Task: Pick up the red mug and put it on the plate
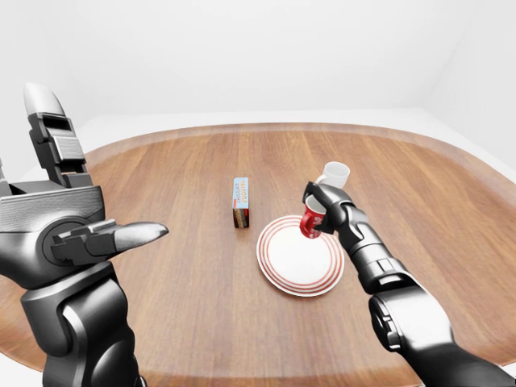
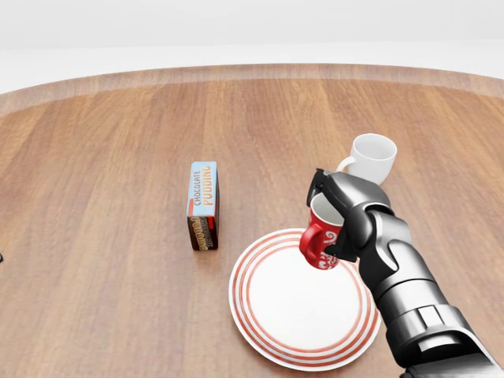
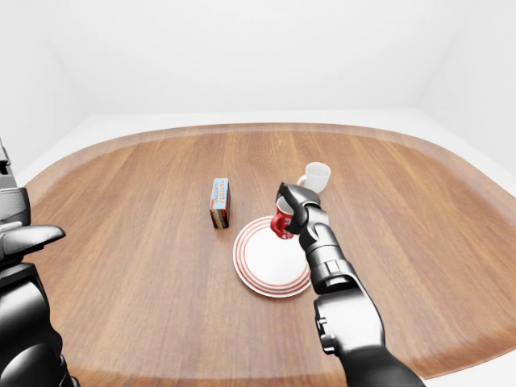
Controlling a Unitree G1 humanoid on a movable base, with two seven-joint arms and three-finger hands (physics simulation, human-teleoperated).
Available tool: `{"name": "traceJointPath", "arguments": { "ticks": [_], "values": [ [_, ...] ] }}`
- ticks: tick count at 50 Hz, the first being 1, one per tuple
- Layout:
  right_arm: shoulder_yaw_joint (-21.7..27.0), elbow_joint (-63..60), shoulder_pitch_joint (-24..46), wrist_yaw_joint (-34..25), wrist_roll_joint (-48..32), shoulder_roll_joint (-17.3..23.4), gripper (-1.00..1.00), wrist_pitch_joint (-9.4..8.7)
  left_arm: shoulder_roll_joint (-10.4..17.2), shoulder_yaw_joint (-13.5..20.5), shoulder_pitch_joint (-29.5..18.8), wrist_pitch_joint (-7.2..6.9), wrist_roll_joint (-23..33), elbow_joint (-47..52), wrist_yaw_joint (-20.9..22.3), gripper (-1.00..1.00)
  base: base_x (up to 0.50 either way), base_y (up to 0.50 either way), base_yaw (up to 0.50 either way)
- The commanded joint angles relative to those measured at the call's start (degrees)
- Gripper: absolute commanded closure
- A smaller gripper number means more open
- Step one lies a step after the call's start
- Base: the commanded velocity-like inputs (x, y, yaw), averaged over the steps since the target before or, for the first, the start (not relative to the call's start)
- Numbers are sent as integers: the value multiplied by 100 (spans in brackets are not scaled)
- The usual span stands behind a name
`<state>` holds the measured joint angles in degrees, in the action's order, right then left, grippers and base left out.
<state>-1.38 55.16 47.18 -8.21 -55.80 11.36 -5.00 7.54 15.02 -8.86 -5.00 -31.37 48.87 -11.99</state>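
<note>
The right hand [image 1: 322, 211] grips the red mug [image 1: 311, 219] over the upper right rim of the plate [image 1: 300, 256], with a white mug [image 1: 333, 174] just above, a box [image 1: 241, 201] left, and the left hand [image 1: 76, 230] raised open far left.
</note>
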Motion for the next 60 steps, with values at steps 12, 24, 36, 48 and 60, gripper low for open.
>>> {"name": "traceJointPath", "arguments": {
  "ticks": [12,24,36,48,60],
  "values": [
    [-236,2048,479,1838,267,-574,100,0,35,18,-45,0,-36,-87,-23,-100,0,0,0],
    [-258,2181,458,1889,167,-758,100,0,28,6,-31,0,-8,-86,0,-100,0,0,0],
    [-223,2260,372,2198,16,-810,100,0,3,-14,0,0,47,-108,49,-100,0,0,0],
    [-195,2315,305,2090,-48,-831,100,0,-1,-10,11,0,37,-72,52,-100,0,0,0],
    [-147,2338,301,1890,-108,-804,100,0,-17,-15,35,0,52,-62,69,-100,0,0,0]
  ]
}}
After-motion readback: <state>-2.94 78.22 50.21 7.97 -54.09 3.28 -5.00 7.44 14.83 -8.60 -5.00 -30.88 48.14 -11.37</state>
